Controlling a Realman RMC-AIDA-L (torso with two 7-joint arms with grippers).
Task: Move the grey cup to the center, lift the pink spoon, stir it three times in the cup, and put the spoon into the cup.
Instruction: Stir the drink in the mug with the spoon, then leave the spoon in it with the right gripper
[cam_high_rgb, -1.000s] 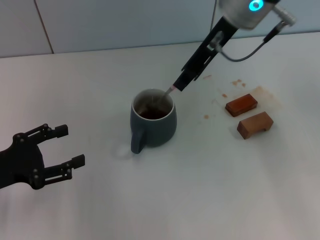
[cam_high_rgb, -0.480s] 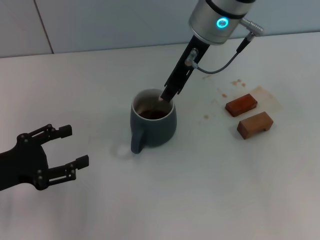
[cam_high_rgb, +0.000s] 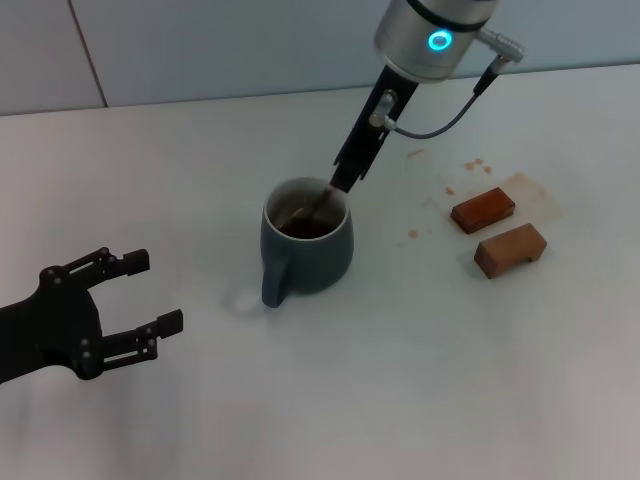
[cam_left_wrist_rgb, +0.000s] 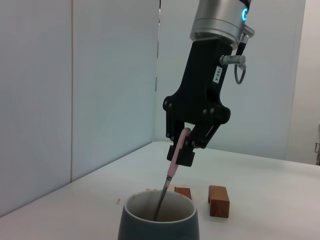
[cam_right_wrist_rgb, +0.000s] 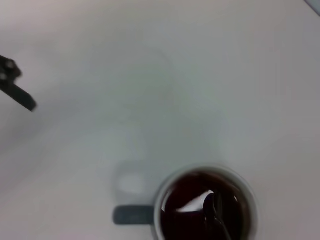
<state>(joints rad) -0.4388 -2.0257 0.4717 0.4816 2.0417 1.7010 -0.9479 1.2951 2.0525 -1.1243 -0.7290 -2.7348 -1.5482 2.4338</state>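
Left wrist view shows us our right gripper (cam_left_wrist_rgb: 184, 145) clamping the pale pink-handled metal spoon (cam_left_wrist_rgb: 167, 187), slanting down into the rounded blue-grey ceramic mug (cam_left_wrist_rgb: 158, 223) directly below it. Right wrist view alone reveals the spoon's bowl sunk in dark liquid. Our left gripper (cam_high_rgb: 140, 293) hangs spread apart, well away.

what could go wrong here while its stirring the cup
The right claw pinches the pink spoon only near its handle top, so the slim spoon could twist or slip during stirring. Its bowl sits in dark liquid inside the grey cup; a wide sweep might slosh it out or push the free-standing cup, as stains already mark the table. The left claw waits open, off to the side.
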